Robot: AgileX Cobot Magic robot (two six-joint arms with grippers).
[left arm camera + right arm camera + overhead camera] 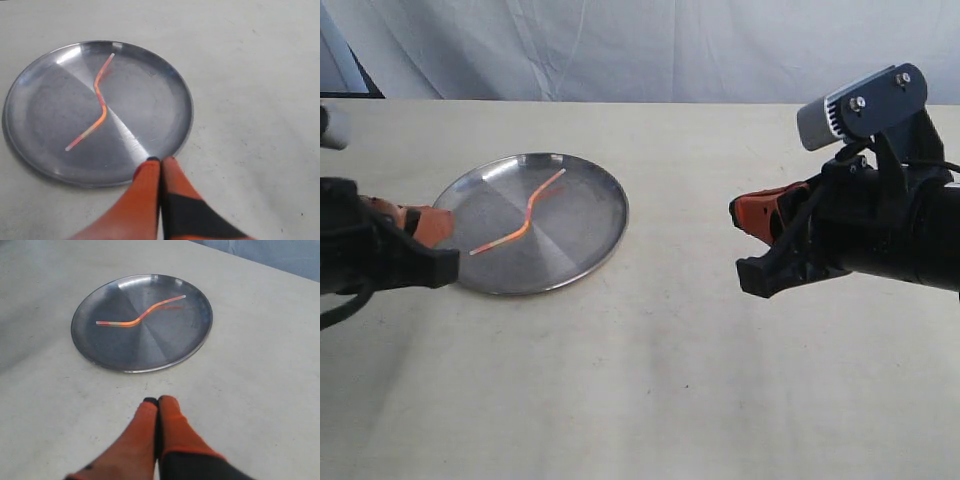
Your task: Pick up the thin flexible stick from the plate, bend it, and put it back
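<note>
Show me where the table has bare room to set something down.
Bare table: the whole foreground, and the wide gap between plate and right arm. Crowded: the plate's left rim, at the left arm's shut jaws; the bent stick lies on the plate.

the stick [524, 224] is a very thin orange-pink rod lying inside the plate [585, 225] with its far end raised. it is bent rather than straight: two shallow kinks near its middle give it a loose s shape. it runs slantwise across the plate's centre, both ends stopping short of the rim, and the ends look paler. the plate is round, shallow, shiny silver-grey metal with a low rim, sitting level on the pale table [680, 380].
</note>
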